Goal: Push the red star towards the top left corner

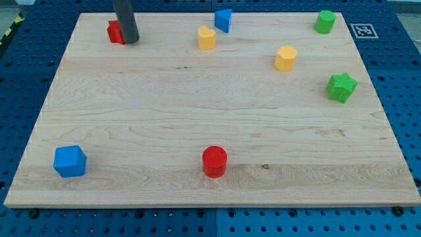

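The red star lies near the board's top left corner, partly hidden behind my rod. My tip rests on the board right against the star's right side. Only the star's left part shows.
A wooden board on a blue pegboard table. A blue triangle and a yellow heart at top middle, a yellow hexagon, a green cylinder top right, a green star right, a red cylinder bottom middle, a blue cube bottom left.
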Motion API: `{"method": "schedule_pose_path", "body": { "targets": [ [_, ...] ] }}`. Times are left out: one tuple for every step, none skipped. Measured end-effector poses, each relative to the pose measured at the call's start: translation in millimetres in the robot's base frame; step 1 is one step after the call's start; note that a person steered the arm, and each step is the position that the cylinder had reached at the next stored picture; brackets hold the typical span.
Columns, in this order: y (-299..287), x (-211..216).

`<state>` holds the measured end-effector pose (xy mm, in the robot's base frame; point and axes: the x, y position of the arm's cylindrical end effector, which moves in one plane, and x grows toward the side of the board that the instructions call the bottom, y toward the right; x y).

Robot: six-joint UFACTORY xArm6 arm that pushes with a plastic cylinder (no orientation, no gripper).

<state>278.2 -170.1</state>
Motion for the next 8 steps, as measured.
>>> {"method": "schedule_pose_path", "body": {
  "targets": [
    [-0.1,0.0],
    [-5.2,0.5],
    [-18.1,0.5],
    [-26.8,0.5],
    [-28.6,1.0],
    [-28.6,7.1],
    [-28.6,8.9],
    [-28.6,9.4]
  ]
}}
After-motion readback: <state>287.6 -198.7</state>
